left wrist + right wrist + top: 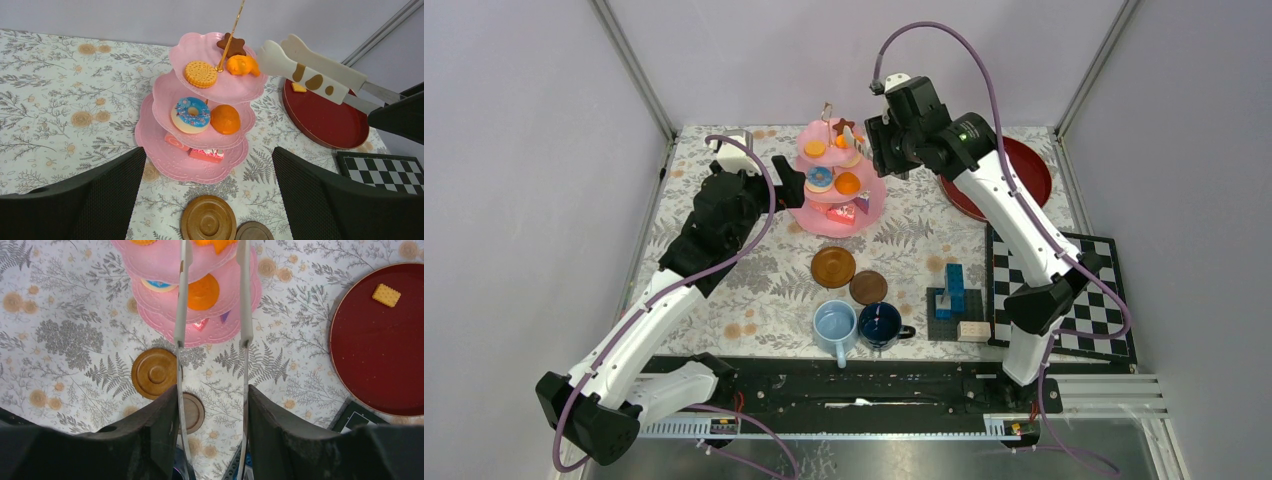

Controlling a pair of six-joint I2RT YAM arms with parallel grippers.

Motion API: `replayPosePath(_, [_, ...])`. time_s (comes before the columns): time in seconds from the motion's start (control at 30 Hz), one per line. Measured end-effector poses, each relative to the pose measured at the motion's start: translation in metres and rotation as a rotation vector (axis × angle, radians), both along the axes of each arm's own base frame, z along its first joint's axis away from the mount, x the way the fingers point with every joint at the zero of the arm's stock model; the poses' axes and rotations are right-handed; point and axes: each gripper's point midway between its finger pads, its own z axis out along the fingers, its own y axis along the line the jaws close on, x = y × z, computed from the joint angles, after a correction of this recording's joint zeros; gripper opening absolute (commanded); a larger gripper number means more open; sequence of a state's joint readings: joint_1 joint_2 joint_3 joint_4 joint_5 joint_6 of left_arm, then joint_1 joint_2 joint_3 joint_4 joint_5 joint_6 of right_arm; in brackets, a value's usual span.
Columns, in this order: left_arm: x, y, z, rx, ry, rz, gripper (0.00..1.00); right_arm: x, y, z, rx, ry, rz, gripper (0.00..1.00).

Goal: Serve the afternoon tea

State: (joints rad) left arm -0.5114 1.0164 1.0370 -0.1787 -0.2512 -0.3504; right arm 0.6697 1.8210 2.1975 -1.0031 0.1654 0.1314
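My right gripper [212, 390] is clamped on the handles of the spotted white tongs [310, 75]. Its fingers [150, 435] press the two steel arms from outside, probably because the toy pastries are too small for bare fingers. The blades run forward over the top tier of the pink three-tier stand [170, 167] with a gap between them. The orange pastry [242, 65] on that tier sits right at the tips: between the blades in the right wrist view, touching or just beside the nearer tip in the left wrist view (pinched or not, cannot tell). The star cookie [231, 45] and round biscuit [200, 74] share that tier, clear of the tongs. The left gripper [207, 155] is spread wide and holds nothing. It faces the stand's lower tiers from short of them without touching, ready to steady the stand, I reckon. The red round tray [325, 120] lies right of the stand with one square cracker [386, 295] on it, so my guess is pastries move between tray and stand. The two brown saucers [208, 219] lie bare in front of the stand. The light-blue mug [835, 325] and dark-blue mug [881, 325] stand side by side nearer the bases, not on the saucers, so that step is not yet done.
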Motion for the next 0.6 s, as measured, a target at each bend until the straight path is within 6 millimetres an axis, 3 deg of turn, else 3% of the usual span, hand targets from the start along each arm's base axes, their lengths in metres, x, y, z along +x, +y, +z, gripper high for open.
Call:
replayPosePath(0.17, [0.000, 0.000, 0.000, -0.002, 0.000, -0.001, 0.99, 0.003, 0.000, 0.002, 0.007, -0.020, -0.010, 0.54])
replayPosePath(0.33, [0.000, -0.001, 0.000, -0.002, 0.001, -0.003, 0.99, 0.000, -0.029, -0.010, -0.065, -0.029, -0.089, 0.51])
replayPosePath(0.47, [0.000, -0.001, 0.000, -0.003, 0.001, -0.005, 0.99, 0.001, -0.084, -0.029, -0.073, -0.006, -0.203, 0.51])
replayPosePath(0.6, [0.000, -0.001, 0.000, -0.003, 0.001, -0.008, 0.99, 0.015, -0.171, -0.059, -0.070, 0.035, -0.423, 0.51])
